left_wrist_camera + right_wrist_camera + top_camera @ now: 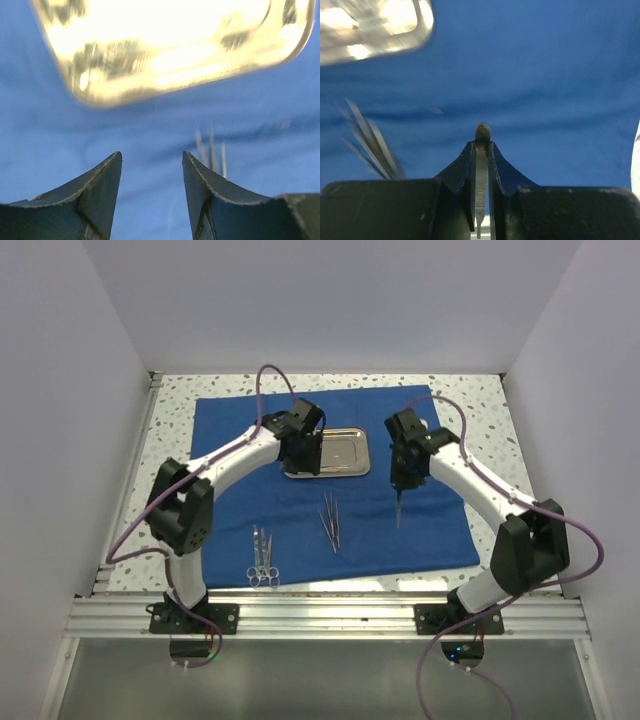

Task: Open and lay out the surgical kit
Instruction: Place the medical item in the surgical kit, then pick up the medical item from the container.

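The royal-blue cloth (420,530) lies spread flat on the table. The shiny steel tray (335,453) sits on its far middle and also shows in the left wrist view (165,45). My left gripper (299,458) hovers at the tray's left end; in its wrist view it (151,156) is open and empty over cloth. My right gripper (401,488) is to the right of the tray and shut on a thin silver scalpel (481,165), which hangs toward me (398,510). Several thin silver tweezers (330,521) lie in the middle of the cloth. Scissors and forceps (262,560) lie near the front left.
The speckled tabletop (480,415) shows around the cloth. White walls close in the left, back and right. An aluminium rail (330,615) with both arm bases runs along the near edge.
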Robot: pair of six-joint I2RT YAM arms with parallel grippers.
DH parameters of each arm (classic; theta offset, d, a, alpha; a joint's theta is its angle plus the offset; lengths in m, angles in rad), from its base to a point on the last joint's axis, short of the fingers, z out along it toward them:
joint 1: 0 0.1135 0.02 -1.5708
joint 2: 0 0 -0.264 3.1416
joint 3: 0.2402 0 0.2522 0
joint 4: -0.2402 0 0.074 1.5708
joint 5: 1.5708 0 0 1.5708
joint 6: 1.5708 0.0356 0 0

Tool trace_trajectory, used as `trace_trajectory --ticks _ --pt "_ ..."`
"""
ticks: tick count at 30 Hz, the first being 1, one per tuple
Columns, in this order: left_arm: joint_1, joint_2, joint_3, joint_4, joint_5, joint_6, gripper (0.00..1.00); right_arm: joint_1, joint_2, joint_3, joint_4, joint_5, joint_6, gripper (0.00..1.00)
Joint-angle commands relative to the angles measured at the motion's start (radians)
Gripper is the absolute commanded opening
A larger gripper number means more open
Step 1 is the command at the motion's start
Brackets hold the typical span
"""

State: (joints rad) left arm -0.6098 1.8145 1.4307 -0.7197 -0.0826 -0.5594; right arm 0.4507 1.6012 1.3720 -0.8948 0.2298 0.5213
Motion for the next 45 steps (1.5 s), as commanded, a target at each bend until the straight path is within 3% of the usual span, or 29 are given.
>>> trace_trajectory --ticks 1,4,6,7,9,21,25,30,35,40,45 --pt "-0.002 0.135 0.231 -0.006 -0.057 0.088 0.56 0.0 -0.121 -0.241 0.109 -0.043 -0.026 0.0" --pt "-0.002 0.279 0.403 -0.062 -0.109 0.148 0.56 0.0 -0.19 -0.338 0.129 -0.037 -0.027 0.02" --pt "-0.002 0.339 0.467 -0.093 -0.135 0.17 0.56 0.0 -0.21 -0.353 0.119 -0.029 -0.03 0.29" --pt "-0.001 0.379 0.497 -0.102 -0.14 0.173 0.56 -0.001 -0.216 -0.353 0.112 -0.021 -0.03 0.53" --pt "-0.001 0.402 0.504 -0.096 -0.146 0.17 0.56 0.0 -0.23 -0.341 0.093 -0.009 -0.036 0.6" --pt "-0.001 0.398 0.407 0.04 -0.12 -0.028 0.54 0.0 -0.259 -0.318 0.022 0.002 -0.089 0.61" --pt "-0.004 0.396 0.399 0.011 -0.109 -0.053 0.51 0.0 -0.25 -0.312 0.013 0.011 -0.096 0.61" --pt "-0.007 0.327 0.295 0.078 -0.054 -0.118 0.51 -0.001 -0.225 -0.304 0.01 0.017 -0.095 0.61" --pt "-0.007 0.362 0.329 -0.006 -0.072 -0.189 0.5 -0.001 -0.208 -0.284 -0.001 0.014 -0.073 0.6" --pt "-0.002 0.391 0.355 0.017 -0.074 -0.191 0.51 -0.001 -0.216 -0.275 -0.016 0.022 -0.064 0.6" --pt "0.036 0.512 0.522 -0.02 -0.1 -0.139 0.51 0.0 -0.225 -0.28 -0.038 0.04 -0.064 0.59"
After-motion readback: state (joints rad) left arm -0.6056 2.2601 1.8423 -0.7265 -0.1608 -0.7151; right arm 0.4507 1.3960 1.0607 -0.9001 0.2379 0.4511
